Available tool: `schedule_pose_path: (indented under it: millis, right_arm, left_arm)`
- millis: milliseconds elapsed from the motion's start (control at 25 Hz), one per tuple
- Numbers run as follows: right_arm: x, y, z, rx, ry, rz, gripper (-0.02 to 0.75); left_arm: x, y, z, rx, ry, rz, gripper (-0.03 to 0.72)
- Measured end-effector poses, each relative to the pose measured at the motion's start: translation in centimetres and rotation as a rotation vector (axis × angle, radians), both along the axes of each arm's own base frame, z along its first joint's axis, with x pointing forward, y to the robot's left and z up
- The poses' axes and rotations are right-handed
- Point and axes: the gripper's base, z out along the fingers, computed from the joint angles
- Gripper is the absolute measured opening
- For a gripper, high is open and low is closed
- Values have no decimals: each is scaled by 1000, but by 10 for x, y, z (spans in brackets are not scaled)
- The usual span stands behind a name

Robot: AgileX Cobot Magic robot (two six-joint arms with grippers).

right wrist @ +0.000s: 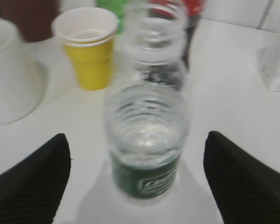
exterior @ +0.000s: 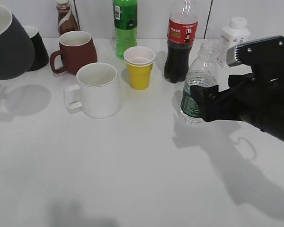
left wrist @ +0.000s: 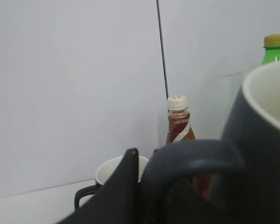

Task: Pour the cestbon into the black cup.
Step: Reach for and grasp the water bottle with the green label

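Two grippers share the work at this stage. The left gripper (left wrist: 142,186) has the large matte charcoal-grey mug with white inside (exterior: 7,40) by its loop handle (left wrist: 191,158); a dark finger (left wrist: 123,186) lies against the outside of the loop, so the grip looks closed on it. In the exterior view the mug hangs tilted, clear of the white table (exterior: 132,170).

The right gripper (right wrist: 137,184) is spread wide, its two black fingers (right wrist: 32,179) well apart on either side of the clear plastic water bottle with a dark green label (right wrist: 147,140). That uncapped bottle stands upright on the table between the fingers, touching neither as far as the wrist view shows.

The step in hand seems to be grasping the bottle. The next move calls for closing squarely on its body, gently, since thin plastic may buckle and spill. Just beyond the bottle stand a yellow paper cup (exterior: 139,67) and a red-labelled cola bottle (exterior: 181,42), so the lift should go straight up.
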Motion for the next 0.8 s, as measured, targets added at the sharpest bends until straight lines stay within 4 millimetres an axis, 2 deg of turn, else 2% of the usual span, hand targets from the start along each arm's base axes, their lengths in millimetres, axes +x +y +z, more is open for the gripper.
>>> schedule_pose_path:
  millis: [240, 440, 520, 560, 600, 720, 800]
  right_arm:
    - [20, 5, -27, 13, -14, -93, 680]
    - [40, 23, -59, -24, 47, -74, 657]
    - [46, 27, -68, -31, 57, -83, 594]
    - [47, 26, -71, -28, 62, -96, 513]
    - [47, 27, -70, -23, 60, -102, 461]
    - [47, 26, -64, -15, 58, -105, 459]
    - [44, 27, -49, -35, 19, -54, 459]
  left_arm:
    - [0, -1, 0, 10, 1, -15, 52]
    - [-1, -3, 0, 18, 1, -27, 52]
    - [-1, -4, -1, 26, 2, -41, 52]
    - [-1, -5, -1, 33, 3, -52, 52]
    - [-1, -6, -1, 41, 3, -63, 52]
    - [-2, -10, -2, 52, 5, -100, 52]
    - [-4, -16, 0, 34, 7, -137, 52]
